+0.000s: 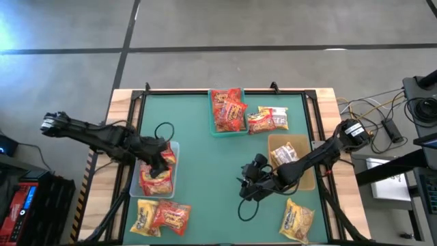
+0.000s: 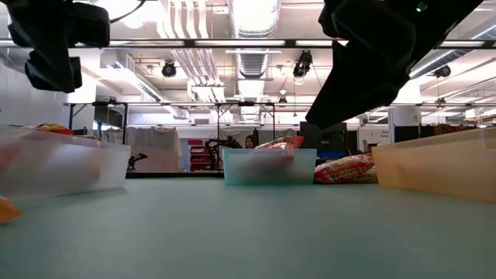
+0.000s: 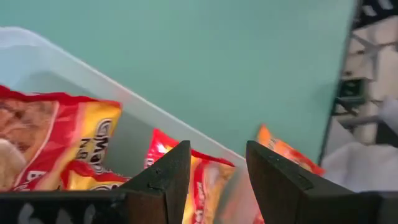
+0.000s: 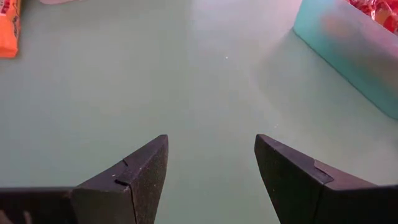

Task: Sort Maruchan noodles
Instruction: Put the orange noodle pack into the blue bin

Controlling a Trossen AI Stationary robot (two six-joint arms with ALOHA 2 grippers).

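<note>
Over clear bin [image 1: 173, 179]: left gripper [image 1: 164, 158], Maruchan noodles [image 1: 156, 179] inside.

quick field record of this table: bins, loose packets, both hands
clear bin: left side, red-yellow packets inside
teal bin: far middle, red packets inside
tan bin: right side, a packet inside
loose packets: two near the front left, one front right, two beside the teal bin
left hand: over the clear bin, open, holding nothing
right hand: over bare mat, open, empty
</note>
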